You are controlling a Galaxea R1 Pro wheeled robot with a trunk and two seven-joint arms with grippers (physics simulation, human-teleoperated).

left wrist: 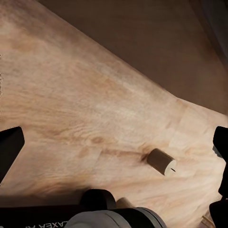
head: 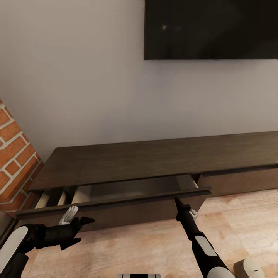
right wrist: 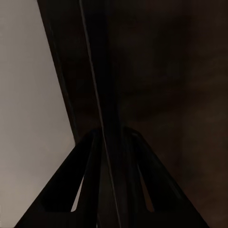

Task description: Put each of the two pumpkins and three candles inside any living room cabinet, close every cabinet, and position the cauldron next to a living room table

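Brick wall (head: 13, 154): far left in the head view, red with pale mortar, running down to the cabinet's left end.
Left tool (head: 79, 231): yours hangs low over the wood floor (head: 146, 247) in front of the cabinet's left part, fingers spread wide and carrying nothing.
Candle (left wrist: 162, 161): there it is in the left wrist view, a stubby tan cylinder standing upright on the floor, wick end facing the camera, between the spread fingers (left wrist: 9, 147) but clear of both.
Cabinet (head: 154, 162): long, low, dark brown, against the grey wall under the black screen (head: 210, 29).
Drawer (head: 127, 193): pulled out, pale sides showing, dark inside; I can't make out anything in it.
Right tool (head: 181, 205): your right arm reaches up to the drawer's front edge near its right corner. The right wrist view shows both fingers (right wrist: 83, 180) pinched on that thin dark panel edge, one on each face.
Round pale thing (head: 249, 269): bottom right corner, a candle.
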